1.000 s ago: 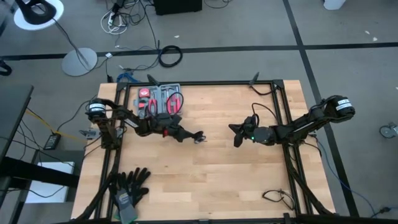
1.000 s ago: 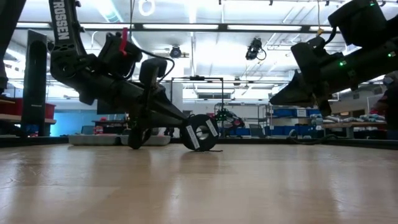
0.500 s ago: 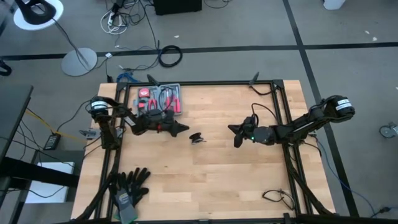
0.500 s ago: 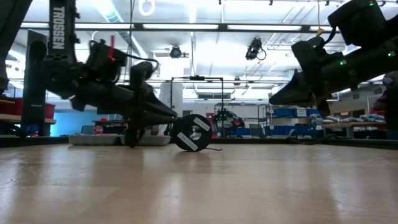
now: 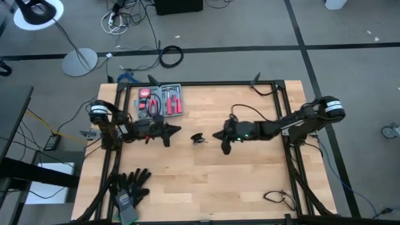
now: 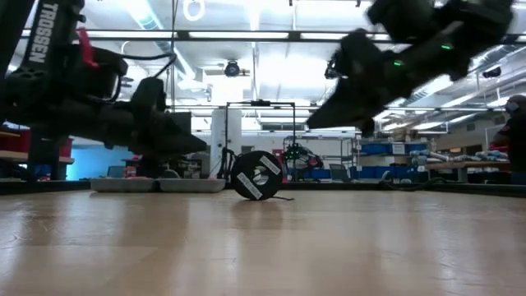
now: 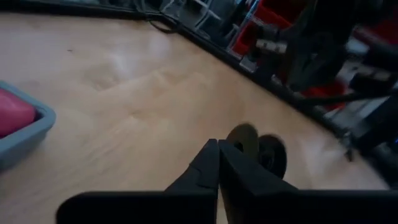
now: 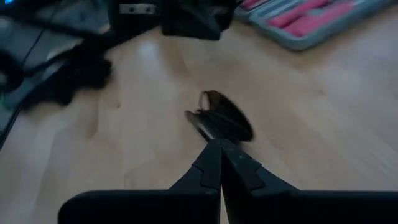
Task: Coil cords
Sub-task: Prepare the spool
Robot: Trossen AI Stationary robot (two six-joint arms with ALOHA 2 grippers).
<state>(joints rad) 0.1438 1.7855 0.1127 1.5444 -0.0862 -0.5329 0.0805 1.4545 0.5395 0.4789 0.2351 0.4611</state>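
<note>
Item one, the cord (image 5: 198, 138): I see it wound into a small black reel standing on edge on the table (image 5: 250, 181), centre of the high view, free of both arms. Only a short loose tail shows, so I judge the coiling done or nearly so.

Item two, left gripper (image 5: 177, 130): left of centre in the high view, jaws together and empty, near the reel but apart from it.

Item three, right gripper (image 5: 215, 135): just right of the reel, jaws pressed together, empty, tips aimed at it, perhaps to nudge it.

Item four, tool tray (image 5: 160, 101): upper left of the table, out of the working area.
</note>
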